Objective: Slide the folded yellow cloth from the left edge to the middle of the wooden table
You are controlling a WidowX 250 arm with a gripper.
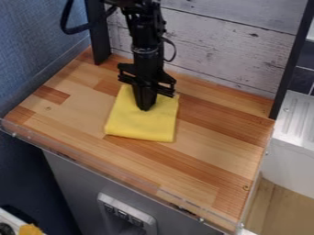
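- We see the black gripper (144, 108) pointing down over the yellow cloth (142, 127), its tips against the fabric or just above it; we can't tell which.
- Tool state: narrow, the fingers drawn together into one dark wedge. Whether a fold of cloth sits between them, we cannot tell.
- Cloth lies flat below the gripper, roughly four-sided. Most of what we see spreads from the tips toward us — its far part runs up behind the fingers.
- Black arm (146, 53) comes in from the top edge, directly above the gripper. A black cable (73, 30) loops out from it, up and left of the tool.
- Under the cloth and all round the tool: a striped wooden tabletop (211, 153), in lighter and darker strips.
- Behind the gripper, we note a whitewashed plank board (224, 59) between two dark posts — left post (98, 34) nearer the tool, right post (290, 59) well apart from it.
- Well right of the gripper, past the tabletop's edge: a white ribbed surface (299, 114).
- Left of it, a blue wall (36, 50).
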